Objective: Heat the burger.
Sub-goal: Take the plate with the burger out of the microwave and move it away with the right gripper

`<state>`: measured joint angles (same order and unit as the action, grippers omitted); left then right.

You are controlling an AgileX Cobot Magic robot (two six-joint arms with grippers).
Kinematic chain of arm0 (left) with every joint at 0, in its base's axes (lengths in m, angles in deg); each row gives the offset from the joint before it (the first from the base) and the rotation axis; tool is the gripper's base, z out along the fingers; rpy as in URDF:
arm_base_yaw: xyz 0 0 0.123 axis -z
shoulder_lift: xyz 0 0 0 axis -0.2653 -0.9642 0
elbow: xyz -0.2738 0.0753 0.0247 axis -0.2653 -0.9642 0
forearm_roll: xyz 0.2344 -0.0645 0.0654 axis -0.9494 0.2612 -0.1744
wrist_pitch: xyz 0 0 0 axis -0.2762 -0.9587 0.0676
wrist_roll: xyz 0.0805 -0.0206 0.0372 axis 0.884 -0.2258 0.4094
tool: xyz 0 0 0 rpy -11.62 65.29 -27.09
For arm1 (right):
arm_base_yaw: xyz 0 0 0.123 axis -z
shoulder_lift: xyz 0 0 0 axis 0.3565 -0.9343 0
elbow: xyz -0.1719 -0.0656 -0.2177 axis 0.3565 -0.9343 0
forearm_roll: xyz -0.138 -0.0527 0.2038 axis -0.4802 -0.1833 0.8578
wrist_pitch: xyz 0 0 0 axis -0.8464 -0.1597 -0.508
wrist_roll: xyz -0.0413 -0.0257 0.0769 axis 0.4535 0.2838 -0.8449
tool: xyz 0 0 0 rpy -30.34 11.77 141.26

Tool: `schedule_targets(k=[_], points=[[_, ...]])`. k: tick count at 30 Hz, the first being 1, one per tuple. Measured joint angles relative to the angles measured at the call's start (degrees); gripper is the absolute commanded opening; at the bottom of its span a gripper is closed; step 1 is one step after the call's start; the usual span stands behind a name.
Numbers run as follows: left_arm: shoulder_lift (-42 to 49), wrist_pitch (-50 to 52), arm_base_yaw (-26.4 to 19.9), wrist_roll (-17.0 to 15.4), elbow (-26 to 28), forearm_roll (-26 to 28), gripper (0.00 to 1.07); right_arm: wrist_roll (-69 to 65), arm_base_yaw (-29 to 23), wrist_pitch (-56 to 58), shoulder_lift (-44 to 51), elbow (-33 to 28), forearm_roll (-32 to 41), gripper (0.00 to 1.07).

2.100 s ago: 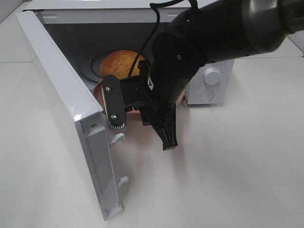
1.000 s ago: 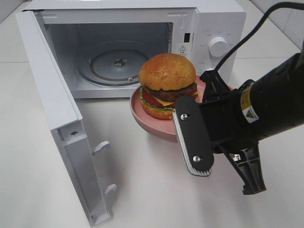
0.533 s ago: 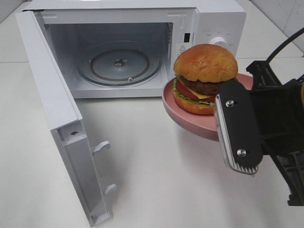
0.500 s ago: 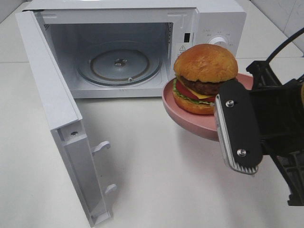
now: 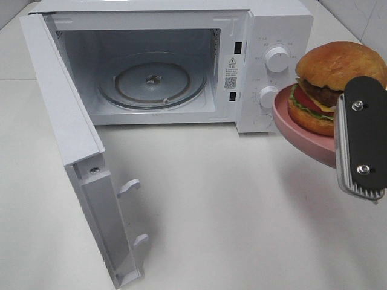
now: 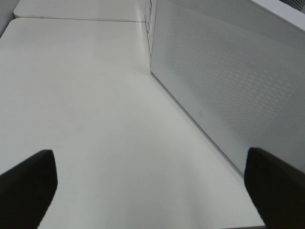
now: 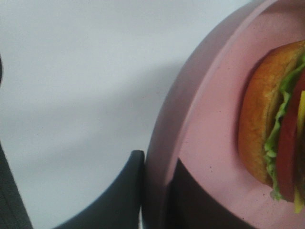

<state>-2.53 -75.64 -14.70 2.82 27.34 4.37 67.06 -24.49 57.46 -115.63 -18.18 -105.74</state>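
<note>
Looking over the worktop [image 5: 242,211], I saw the microwave [image 5: 266,24] open-doored, the right fingers [image 7: 157,191] clamped on the pink plate [image 5: 299,130] rim, holding the burger [image 5: 332,84] aloft beside its dials; left fingers [image 6: 28,186] spread wide, empty.

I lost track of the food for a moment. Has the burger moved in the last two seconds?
Yes. The burger, on its pink plate, has come out of the microwave and now sits to the right of the dials.

Microwave [image 5: 266,36] door [image 5: 78,151] open; pink plate [image 5: 302,130] beside.
</note>
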Motion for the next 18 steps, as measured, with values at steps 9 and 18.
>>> schedule_targets(k=[9, 18], points=[[0.00, 0.00, 0.00, 0.00, 0.00, 0.00, 1.00, -13.92, 0.00, 5.56, 0.29, 0.00, -4.64, 0.00], [0.00, 0.00, 0.00, 0.00, 0.00, 0.00, 1.00, -23.03, 0.00, 8.19, 0.29, 0.00, -6.47, 0.00]])
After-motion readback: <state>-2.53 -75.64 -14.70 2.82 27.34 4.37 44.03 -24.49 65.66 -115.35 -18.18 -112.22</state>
